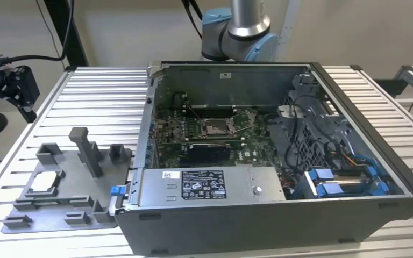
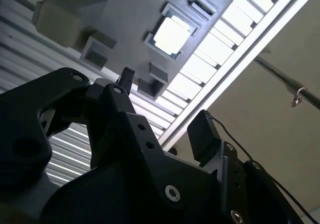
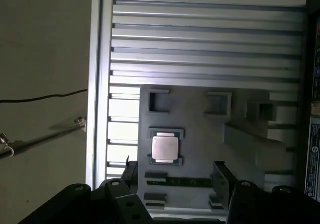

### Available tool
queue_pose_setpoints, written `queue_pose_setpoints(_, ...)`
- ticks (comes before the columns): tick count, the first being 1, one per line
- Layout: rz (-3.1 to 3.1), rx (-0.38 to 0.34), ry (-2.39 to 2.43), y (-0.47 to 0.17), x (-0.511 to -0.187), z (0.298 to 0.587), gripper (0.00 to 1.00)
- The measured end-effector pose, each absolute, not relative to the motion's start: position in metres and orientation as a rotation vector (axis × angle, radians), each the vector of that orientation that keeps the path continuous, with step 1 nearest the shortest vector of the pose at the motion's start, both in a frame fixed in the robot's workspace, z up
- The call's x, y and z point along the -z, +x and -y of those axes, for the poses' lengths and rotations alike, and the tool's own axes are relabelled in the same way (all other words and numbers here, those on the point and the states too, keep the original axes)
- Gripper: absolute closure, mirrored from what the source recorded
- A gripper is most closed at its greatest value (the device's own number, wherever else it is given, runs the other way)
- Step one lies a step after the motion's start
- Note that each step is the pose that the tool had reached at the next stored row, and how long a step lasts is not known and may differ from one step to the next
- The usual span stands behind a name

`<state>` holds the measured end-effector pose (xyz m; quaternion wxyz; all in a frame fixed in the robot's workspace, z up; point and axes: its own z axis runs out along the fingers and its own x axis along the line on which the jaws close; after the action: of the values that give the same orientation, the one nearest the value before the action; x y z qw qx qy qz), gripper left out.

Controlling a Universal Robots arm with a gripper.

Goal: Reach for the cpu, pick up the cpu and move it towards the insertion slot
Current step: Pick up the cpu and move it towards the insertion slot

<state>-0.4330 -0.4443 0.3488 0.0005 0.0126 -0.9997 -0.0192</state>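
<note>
The cpu (image 1: 43, 183), a pale silvery square chip, lies flat in a grey frame on the fixture plate (image 1: 56, 220) at the exterior view's left. Both wrist views show the cpu (image 3: 165, 147) (image 2: 172, 34) from above, at a distance. My gripper (image 1: 24, 102) hangs high over the table's far left edge, well apart from the chip. In both wrist views the gripper (image 3: 176, 176) (image 2: 165, 107) is open, with nothing between its black fingers (image 3: 222, 181). The insertion slot (image 1: 216, 127), a shiny metal frame on green board, sits inside the open computer case.
The open computer case (image 1: 350, 177) fills the middle of the ribbed metal table (image 1: 99, 97), with a power supply (image 1: 206, 185) at its front. Grey blocks and a tall post (image 1: 88, 150) stand on the fixture plate. The table edge (image 3: 97, 84) drops to the floor.
</note>
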Motion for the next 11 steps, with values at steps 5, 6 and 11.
queue_pose_setpoints(5,3.14,0.06,0.04,-0.435,-0.342,0.444,0.0)
queue_pose_setpoints(6,3.14,0.06,0.04,-0.435,-0.341,0.444,0.0)
queue_pose_setpoints(11,3.14,0.06,0.04,-0.435,-0.336,0.444,0.0)
